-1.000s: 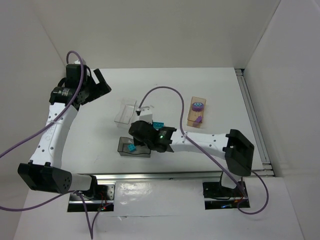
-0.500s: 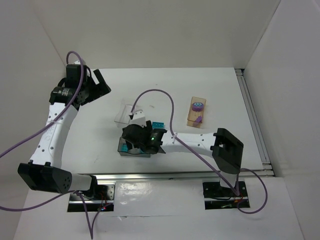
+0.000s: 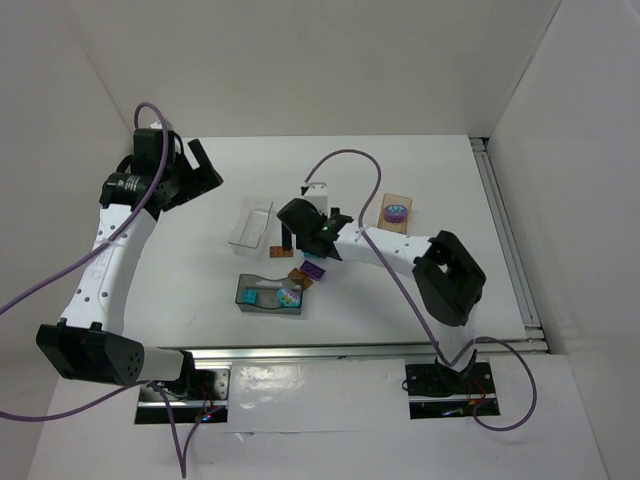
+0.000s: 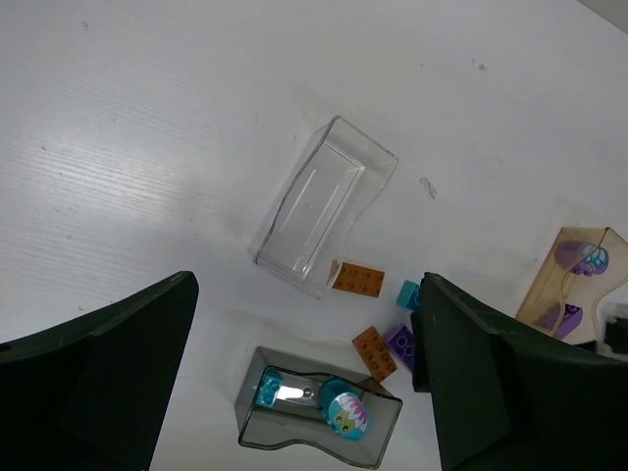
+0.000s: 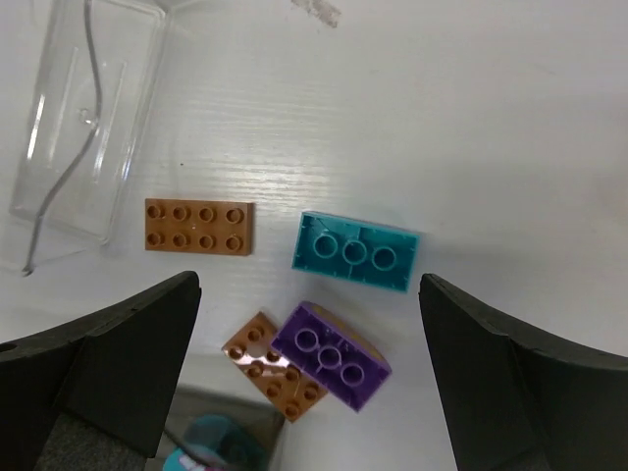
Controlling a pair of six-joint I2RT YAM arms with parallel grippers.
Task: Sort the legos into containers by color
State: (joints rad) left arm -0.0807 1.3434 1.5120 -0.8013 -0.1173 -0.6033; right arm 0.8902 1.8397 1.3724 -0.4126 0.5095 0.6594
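Observation:
Four loose legos lie together: a flat orange one (image 5: 199,227), a teal one (image 5: 358,252), a purple one (image 5: 331,356) and a second orange one (image 5: 270,368) partly beneath it. My right gripper (image 5: 309,373) hangs open above them, holding nothing. The dark-grey container (image 3: 270,296) holds a teal brick (image 4: 269,388) and a round teal piece (image 4: 343,414). The clear container (image 3: 250,222) has nothing in it. The see-through amber container (image 3: 397,225) carries purple pieces (image 4: 589,258). My left gripper (image 3: 200,165) is open, high at the back left.
White walls close in the table at the back and both sides. A metal rail (image 3: 505,235) runs along the right edge. The right arm's purple cable (image 3: 345,160) loops above the middle of the table.
My right gripper opened over the dark-grey container and left the round teal piece inside. It then drew back over the loose bricks. The left arm has stayed still.

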